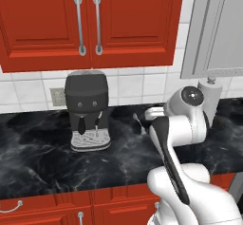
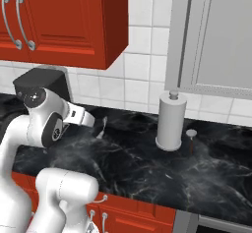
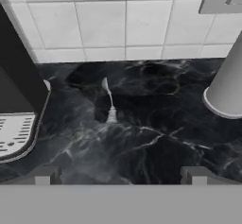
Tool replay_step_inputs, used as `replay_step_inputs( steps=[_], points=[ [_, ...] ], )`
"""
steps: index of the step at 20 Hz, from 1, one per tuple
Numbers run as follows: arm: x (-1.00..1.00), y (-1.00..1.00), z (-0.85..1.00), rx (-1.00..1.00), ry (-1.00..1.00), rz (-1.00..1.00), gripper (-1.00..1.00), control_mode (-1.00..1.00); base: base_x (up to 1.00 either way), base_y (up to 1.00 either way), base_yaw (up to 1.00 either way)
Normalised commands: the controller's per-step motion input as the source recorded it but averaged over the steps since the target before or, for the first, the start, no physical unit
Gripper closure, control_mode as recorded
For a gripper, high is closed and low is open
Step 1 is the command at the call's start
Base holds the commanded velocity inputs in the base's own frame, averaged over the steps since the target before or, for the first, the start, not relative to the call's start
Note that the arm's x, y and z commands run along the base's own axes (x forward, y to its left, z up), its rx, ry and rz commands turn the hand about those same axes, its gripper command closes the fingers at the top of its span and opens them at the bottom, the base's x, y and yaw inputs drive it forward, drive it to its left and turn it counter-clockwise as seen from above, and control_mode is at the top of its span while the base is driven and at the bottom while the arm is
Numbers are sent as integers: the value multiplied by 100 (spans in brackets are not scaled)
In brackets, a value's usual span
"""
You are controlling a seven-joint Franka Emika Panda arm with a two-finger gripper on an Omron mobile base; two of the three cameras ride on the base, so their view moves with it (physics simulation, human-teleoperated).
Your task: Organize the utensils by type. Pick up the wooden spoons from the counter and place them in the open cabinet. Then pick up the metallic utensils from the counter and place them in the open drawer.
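A small silver-grey metal utensil (image 3: 109, 102) lies on the glossy black counter (image 3: 156, 142), its handle pointing toward the tiled wall. It also shows between the coffee machine and the arm (image 1: 139, 123) and just past my hand (image 2: 102, 128). My gripper (image 3: 120, 176) hovers above the counter, short of this utensil, open with nothing between its fingertips (image 3: 45, 175). A wooden spoon (image 2: 191, 139) with a pale bowl and brown handle rests to the right of the paper towel roll.
A black coffee machine (image 1: 88, 110) stands left of the utensil. A grey paper towel roll (image 2: 170, 121) stands to its right. Red upper cabinet doors (image 1: 88, 20) are shut. A grey panel (image 2: 216, 35) hangs at the upper right.
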Motion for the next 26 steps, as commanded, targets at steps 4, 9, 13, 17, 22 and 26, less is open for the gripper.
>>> replay_step_inputs(
  steps=[4, 9, 13, 17, 22, 26],
  points=[
    [60, 6, -47, -5, 8, 0, -100, -100, 0, 0, 0],
    [37, 6, -44, -2, 13, 2, -100, -100, 0, 0, 0],
    [53, 0, -28, 0, 18, 4, -100, -100, 0, 0, 0],
    [50, 0, -24, 0, 16, 3, -100, -100, 0, 0, 0],
    [58, 0, -30, 0, 16, 1, -100, -100, 0, 0, 0],
    [64, 0, -37, 0, 11, 0, -100, -100, 0, 0, 0]
  ],
)
